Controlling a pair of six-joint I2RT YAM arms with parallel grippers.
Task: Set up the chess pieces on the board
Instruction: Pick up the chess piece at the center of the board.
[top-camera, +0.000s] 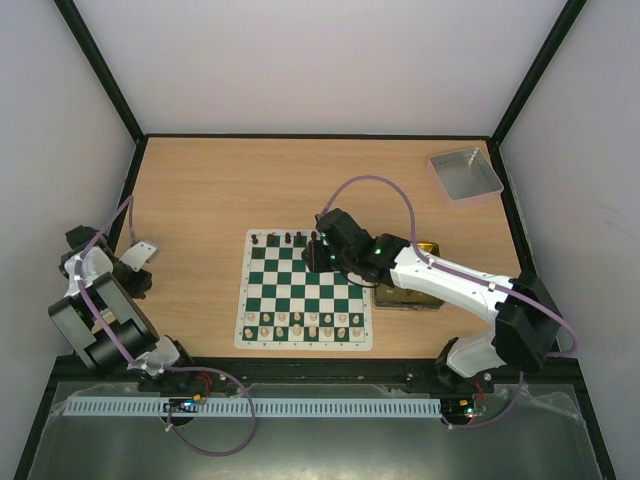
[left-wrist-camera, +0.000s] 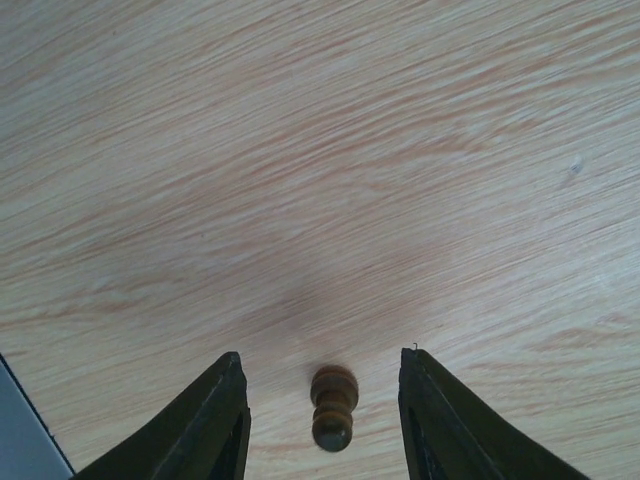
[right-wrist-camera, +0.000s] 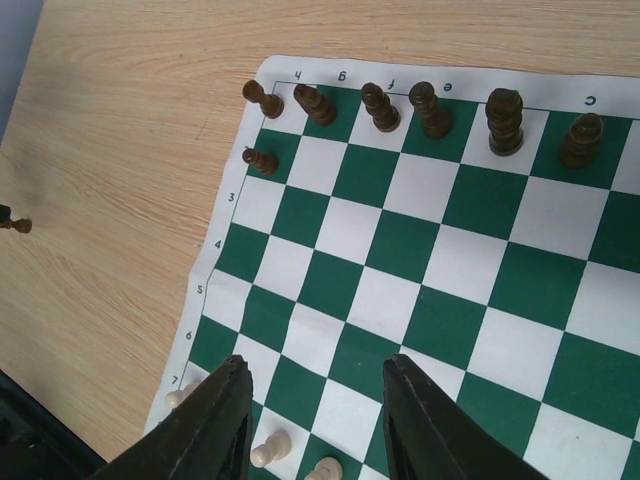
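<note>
We find the board (top-camera: 305, 290) mid-table (top-camera: 200, 190). A row of pieces (right-wrist-camera: 380, 107) lines its 12 o'clock edge, and the rival set (top-camera: 305, 322) its 6 o'clock edge, in two ranks. A stray piece (left-wrist-camera: 333, 408) sits on the table at 9 o'clock, well apart. The tin (top-camera: 400, 298) lies just beside the board at 3 o'clock, the tray (top-camera: 465, 173) at 2 o'clock in the far corner.

Light in here is soft and even from overhead, with a faint lilac cast on the white walls (top-camera: 300, 60). On the table (left-wrist-camera: 320, 150) a blurry smudge of shadow sits just beyond the dark piece (left-wrist-camera: 333, 408) (every edge of it feathered). The left arm's fingers (left-wrist-camera: 215, 430) read near-black and a touch soft; the board (right-wrist-camera: 430, 250) looks crisp, colours clean.
</note>
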